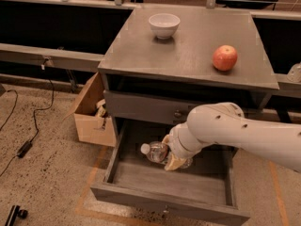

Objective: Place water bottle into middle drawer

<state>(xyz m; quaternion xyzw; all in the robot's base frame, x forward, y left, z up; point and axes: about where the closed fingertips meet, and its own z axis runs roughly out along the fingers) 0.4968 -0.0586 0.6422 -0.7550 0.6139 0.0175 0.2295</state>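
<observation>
Clear water bottle (pixel 155 152) clamped in pincer (pixel 172 158) | hanging inside open middle drawer (pixel 155 183), just under the surface (pixel 188 55) front edge | looks like it's not down yet | drop-off left

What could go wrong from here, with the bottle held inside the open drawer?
1. The small clear plastic bottle with white cap lies sideways in the tool, which is shut on it inside the open grey wooden drawer; released, it may roll on the flat floor.
2. The tool sits just below the closed grey drawer front, so lifting straight up might bump the white arm against it.
</observation>
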